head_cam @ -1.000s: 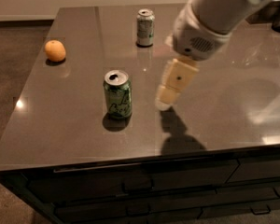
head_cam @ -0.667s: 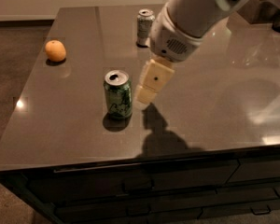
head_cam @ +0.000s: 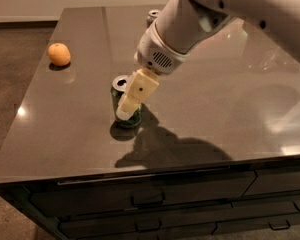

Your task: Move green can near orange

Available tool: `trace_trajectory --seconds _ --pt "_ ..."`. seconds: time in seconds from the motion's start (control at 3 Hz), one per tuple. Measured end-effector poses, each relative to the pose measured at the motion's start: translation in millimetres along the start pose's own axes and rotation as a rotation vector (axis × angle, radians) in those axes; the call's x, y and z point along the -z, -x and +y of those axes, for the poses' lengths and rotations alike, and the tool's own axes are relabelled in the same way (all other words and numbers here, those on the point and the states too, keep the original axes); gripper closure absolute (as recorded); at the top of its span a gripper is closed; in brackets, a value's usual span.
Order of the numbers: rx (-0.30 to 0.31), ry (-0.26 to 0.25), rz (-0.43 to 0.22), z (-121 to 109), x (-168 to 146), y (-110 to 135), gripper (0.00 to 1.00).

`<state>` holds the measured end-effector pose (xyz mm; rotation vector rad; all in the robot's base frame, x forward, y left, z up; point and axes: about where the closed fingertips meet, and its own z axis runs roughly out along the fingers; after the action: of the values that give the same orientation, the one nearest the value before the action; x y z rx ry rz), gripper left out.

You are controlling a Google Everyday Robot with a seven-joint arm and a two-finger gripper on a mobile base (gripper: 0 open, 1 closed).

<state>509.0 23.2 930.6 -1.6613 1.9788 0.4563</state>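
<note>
So the gripper [head_cam: 124,113] was down low over the near-middle of the dark tabletop [head_cam: 230,109], sitting right in front of the green can [head_cam: 135,115] and covering a good chunk of its side. The can stood upright directly behind the gripper, long axis vertical, silver top pointing straight up and poking out just above and to the left of the cream-coloured gripper. Honestly couldn't tell if the gripper was spread apart or clamped on the can, since the view only showed it overlapping the can's body. The orange [head_cam: 59,54] sat well away from the gripper, off to the left and further back, near the table's left edge, with bare tabletop between it and the can. 1 other can [head_cam: 153,15], silver on top, stood far behind the gripper near the back edge, mostly hidden by the big white arm [head_cam: 190,24] coming in from the upper right. Arm and can threw a dark shadow on the table just below and right of the gripper. Drawer fronts [head_cam: 150,199] with handles ran under the table's near edge.
</note>
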Motion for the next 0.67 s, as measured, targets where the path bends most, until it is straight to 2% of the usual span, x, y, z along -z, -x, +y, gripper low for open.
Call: trace_trajectory --seconds 0.33,0.67 --pt "-0.018 0.028 -0.009 2.9 -11.8 -1.5 0.00" --pt "-0.042 0.047 -0.003 4.6 -19.7 -10.3 0.18"
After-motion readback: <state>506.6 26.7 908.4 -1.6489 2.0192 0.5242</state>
